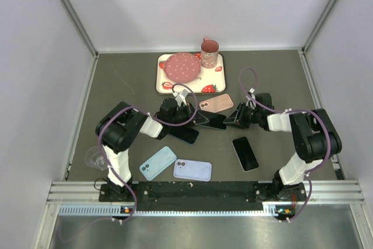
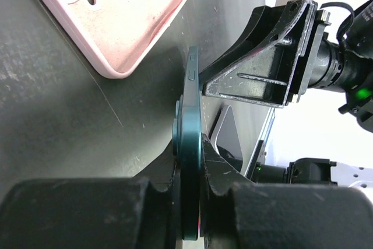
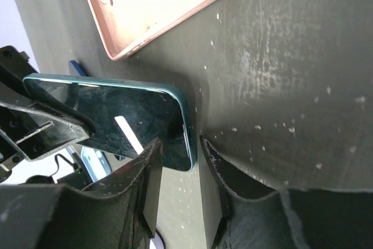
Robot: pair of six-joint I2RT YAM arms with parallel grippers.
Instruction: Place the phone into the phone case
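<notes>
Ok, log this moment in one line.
left gripper: shut on teal phone | right gripper: jaws apart at phone's end | pink case: empty, beside phone | stage: phone not yet cased

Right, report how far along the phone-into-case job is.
Done: the left gripper has the teal phone clamped on its edge. In hand: the right gripper, jaws open, sits at the phone's screen side, apparently steadying it beside the pink case. Left: that case lies empty, open side up, so the phone has yet to be laid over it and pressed in.
</notes>
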